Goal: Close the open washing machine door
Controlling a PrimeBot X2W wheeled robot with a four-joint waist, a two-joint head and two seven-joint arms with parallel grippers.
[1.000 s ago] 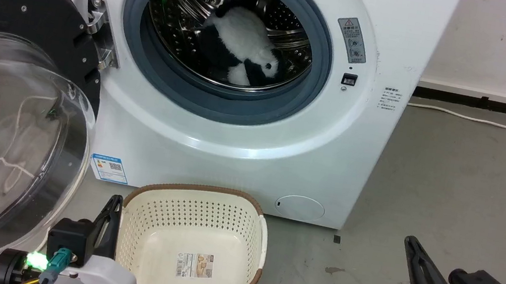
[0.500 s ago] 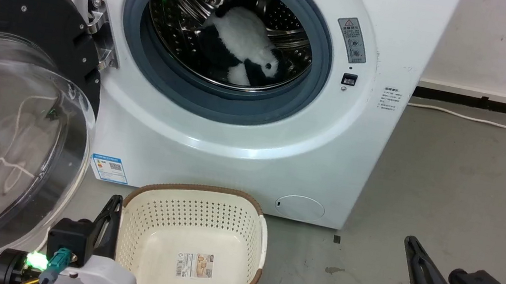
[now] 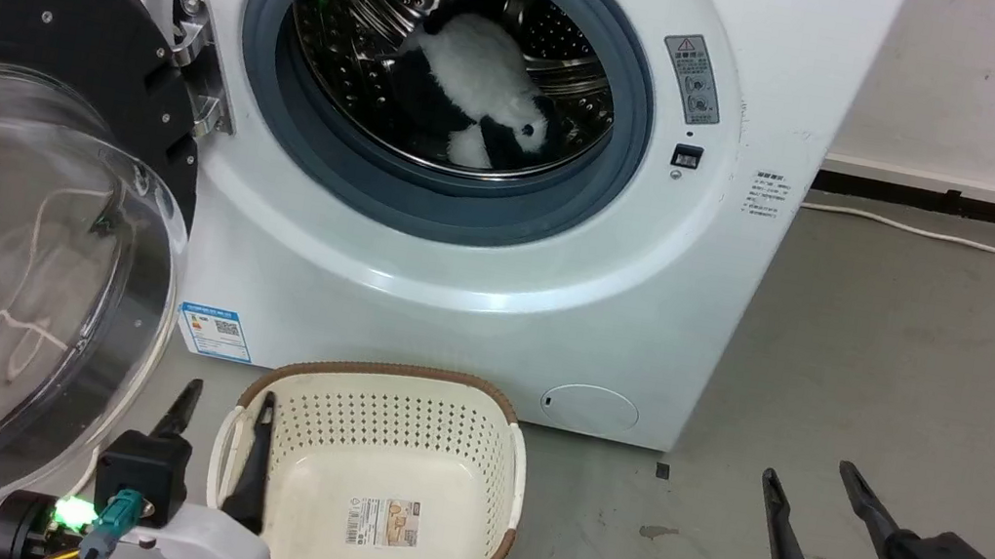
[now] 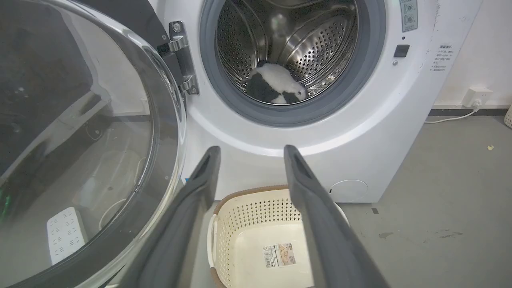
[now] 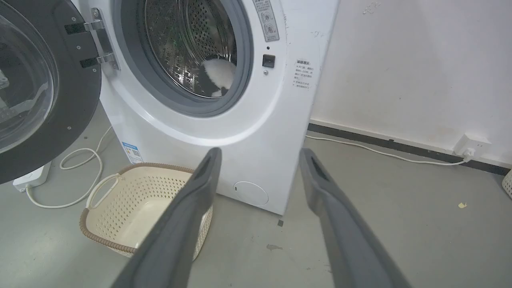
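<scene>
washing machine door [image 3: 29, 180], black-rimmed, bulging clear glass, swung wide open leftward

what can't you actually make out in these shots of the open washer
- washing machine door: its outer edge, where a handle or catch might sit, is cut off by the left edge of the head view and of both wrist views.
- black and white furry thing in the drum: small and partly in shadow in every view, so what it is cannot be told.
- warning label: head view, print too small to read.
</scene>
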